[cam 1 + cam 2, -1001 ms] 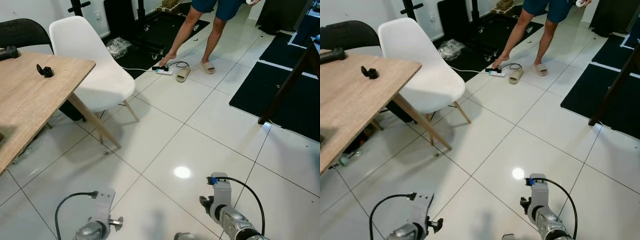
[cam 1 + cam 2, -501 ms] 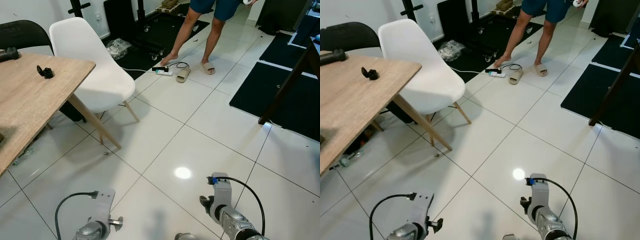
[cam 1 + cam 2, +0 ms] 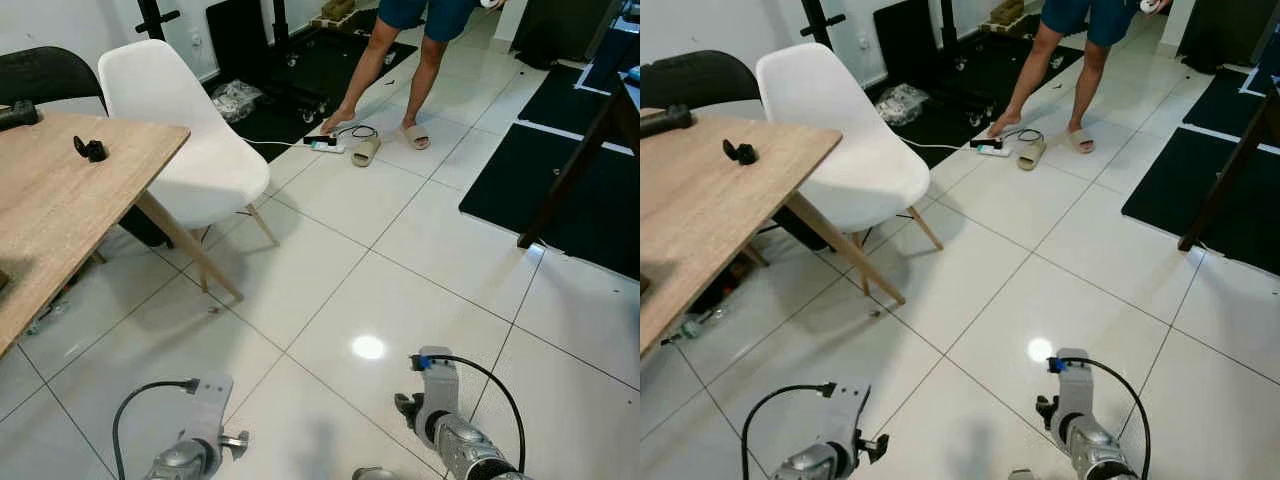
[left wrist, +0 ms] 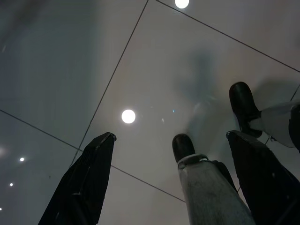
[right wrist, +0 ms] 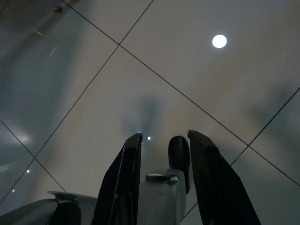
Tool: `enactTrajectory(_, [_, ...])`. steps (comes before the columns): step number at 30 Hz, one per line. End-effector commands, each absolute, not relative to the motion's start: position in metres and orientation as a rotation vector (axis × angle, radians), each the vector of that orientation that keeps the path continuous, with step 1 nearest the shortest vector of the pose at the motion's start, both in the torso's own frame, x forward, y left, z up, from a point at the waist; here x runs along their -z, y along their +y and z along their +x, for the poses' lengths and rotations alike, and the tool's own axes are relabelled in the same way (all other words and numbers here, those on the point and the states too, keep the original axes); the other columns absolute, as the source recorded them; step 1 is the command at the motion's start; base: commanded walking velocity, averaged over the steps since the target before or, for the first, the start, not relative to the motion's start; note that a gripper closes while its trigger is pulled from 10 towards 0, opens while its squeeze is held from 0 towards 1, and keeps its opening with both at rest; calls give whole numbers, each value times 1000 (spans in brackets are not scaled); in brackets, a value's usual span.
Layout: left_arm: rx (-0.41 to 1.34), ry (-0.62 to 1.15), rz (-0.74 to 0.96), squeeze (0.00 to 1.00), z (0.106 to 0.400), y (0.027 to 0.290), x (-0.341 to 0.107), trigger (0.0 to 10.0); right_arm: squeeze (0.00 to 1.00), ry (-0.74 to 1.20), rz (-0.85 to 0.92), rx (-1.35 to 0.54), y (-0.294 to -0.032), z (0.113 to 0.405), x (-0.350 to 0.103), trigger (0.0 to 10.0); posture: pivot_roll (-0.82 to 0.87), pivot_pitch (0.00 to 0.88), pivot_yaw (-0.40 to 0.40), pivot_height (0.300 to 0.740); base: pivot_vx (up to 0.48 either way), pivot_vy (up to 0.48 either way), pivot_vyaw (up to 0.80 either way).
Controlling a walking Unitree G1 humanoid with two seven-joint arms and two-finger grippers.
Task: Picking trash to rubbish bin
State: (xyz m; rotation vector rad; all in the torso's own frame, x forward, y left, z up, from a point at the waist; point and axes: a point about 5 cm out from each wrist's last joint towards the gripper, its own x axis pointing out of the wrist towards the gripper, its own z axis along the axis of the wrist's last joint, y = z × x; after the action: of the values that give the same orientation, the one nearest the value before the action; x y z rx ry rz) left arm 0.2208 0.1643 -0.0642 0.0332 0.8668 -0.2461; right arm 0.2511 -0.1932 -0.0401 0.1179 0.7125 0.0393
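A crumpled clear plastic bag (image 3: 237,97) lies at the edge of a black mat far ahead on the left. A small bottle (image 3: 695,325) lies on the floor under the wooden table (image 3: 60,210). Both arms hang low at the bottom of the eye views, the left arm (image 3: 195,445) and the right arm (image 3: 440,420). In the left wrist view my left gripper (image 4: 169,135) is open wide over bare tile. My right gripper (image 5: 164,135) is open with a narrower gap, nothing held, above the floor and my own foot (image 5: 179,150).
A white chair (image 3: 190,140) stands by the table's corner, a black chair (image 3: 45,70) behind it. A person's legs (image 3: 400,60) stand ahead near a power strip (image 3: 325,142) and loose sandal (image 3: 366,150). Black mats (image 3: 580,190) and a dark slanted leg (image 3: 570,170) lie to the right.
The camera has shifted very slightly. The arms and the things on the floor stay where they were.
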Motion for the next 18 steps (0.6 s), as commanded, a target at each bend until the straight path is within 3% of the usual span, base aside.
enactTrajectory(1, [250,898,48,0,215,167,68,10000,0,737,134,-33,-192,244,46,10000,-160,126,87,740,0,0,0])
enactTrajectory(18, [261,892,48,0,217,165,67,10000,0,729,132,-46,-191,245,45,10000,-173,121,93,740,0,0,0])
